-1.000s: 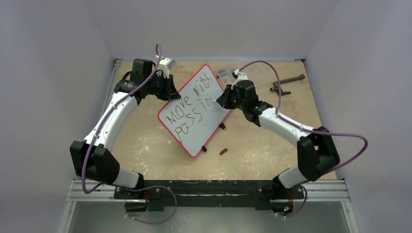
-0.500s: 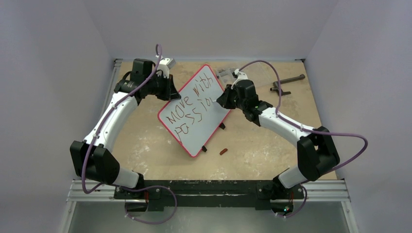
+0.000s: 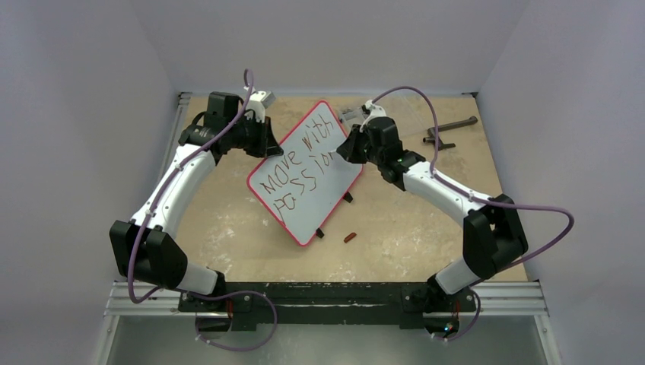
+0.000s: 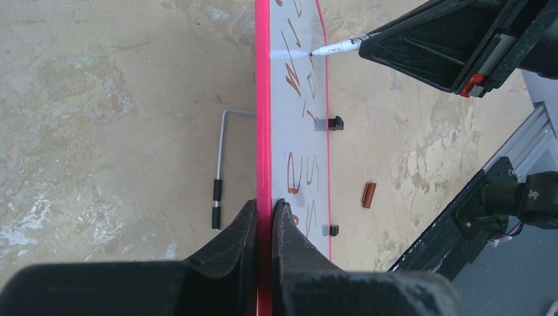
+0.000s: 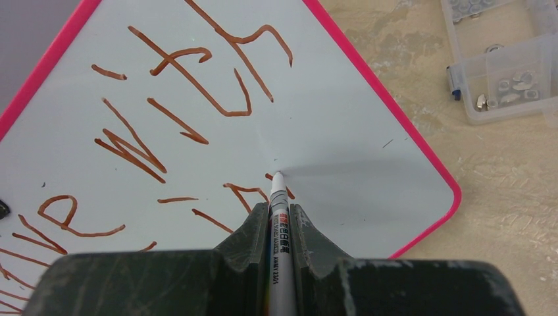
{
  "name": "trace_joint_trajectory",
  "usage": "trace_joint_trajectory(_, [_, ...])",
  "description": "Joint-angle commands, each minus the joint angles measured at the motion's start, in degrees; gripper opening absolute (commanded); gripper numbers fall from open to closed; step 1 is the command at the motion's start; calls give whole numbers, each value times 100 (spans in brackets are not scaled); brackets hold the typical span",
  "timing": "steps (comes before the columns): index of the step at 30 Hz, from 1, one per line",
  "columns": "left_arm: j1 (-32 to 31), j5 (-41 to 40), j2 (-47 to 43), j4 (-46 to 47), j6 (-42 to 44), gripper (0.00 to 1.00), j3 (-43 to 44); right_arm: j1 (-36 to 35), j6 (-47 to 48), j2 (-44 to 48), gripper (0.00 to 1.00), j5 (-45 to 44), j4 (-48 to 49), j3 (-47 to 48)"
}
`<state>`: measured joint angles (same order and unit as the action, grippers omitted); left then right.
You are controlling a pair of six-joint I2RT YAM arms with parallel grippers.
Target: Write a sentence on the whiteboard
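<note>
The whiteboard (image 3: pixel 323 199), white with a red rim, stands tilted on the table. My left gripper (image 3: pixel 268 141) is shut on its left rim; in the left wrist view the black fingers (image 4: pixel 264 204) pinch the pink edge (image 4: pixel 263 118). The sentence (image 3: pixel 298 172) runs in two slanted reddish-brown rows, also seen in the right wrist view (image 5: pixel 197 85). My right gripper (image 5: pixel 280 207) is shut on a white marker (image 5: pixel 279 227). Its tip meets the board (image 5: pixel 368 145) just past the last stroke of the lower row. From the left wrist the marker (image 4: pixel 335 47) touches the white face.
A reddish-brown marker cap (image 3: pixel 350 237) lies on the table in front of the board. A clear parts box (image 5: pixel 500 59) sits behind the board's right corner. A dark tool (image 3: pixel 449 129) lies at the back right. A metal rod (image 4: pixel 220 164) lies behind the board.
My right gripper has shifted slightly up and back along the board with the marker. The left gripper and the board have stayed put.
</note>
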<state>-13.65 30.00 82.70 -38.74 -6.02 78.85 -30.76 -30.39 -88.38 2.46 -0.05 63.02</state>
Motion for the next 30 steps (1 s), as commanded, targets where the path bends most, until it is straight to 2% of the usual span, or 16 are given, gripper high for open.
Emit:
trace_joint_trajectory(1, [-41, -271, -91, 22, 430, 0, 96, 18, 0, -87, 0, -105, 28, 334])
trace_joint_trajectory(11, [-41, -269, -98, 20, 427, 0, 96, 164, 0, -164, 0, -199, 14, 372])
trace_joint_trajectory(30, [-41, -329, -153, 8, 450, 0, 92, 202, -36, 131, 0, -118, -52, -206])
